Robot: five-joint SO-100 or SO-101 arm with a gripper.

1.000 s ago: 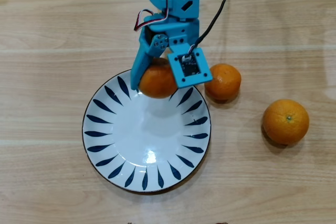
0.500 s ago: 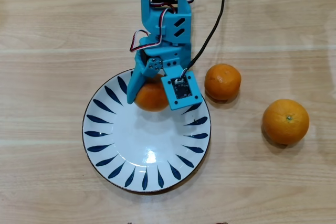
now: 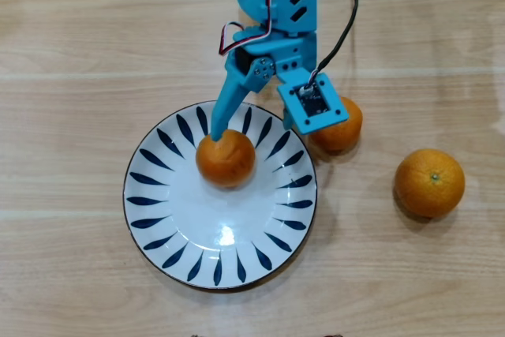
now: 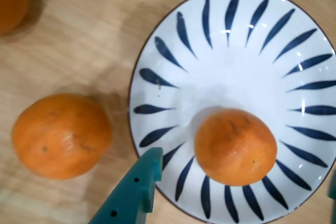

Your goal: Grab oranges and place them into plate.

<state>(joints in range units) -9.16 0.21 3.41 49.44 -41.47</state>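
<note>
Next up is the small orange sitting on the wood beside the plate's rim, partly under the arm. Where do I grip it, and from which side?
Probably straight down from above, closing across the widest middle of the small round orange. It is a plain ball, so any width serves. Line the fingers up along the white blue-stroked plate's rim, not across it, since that side is tight. The open gripper needs lifting clear first.
</note>
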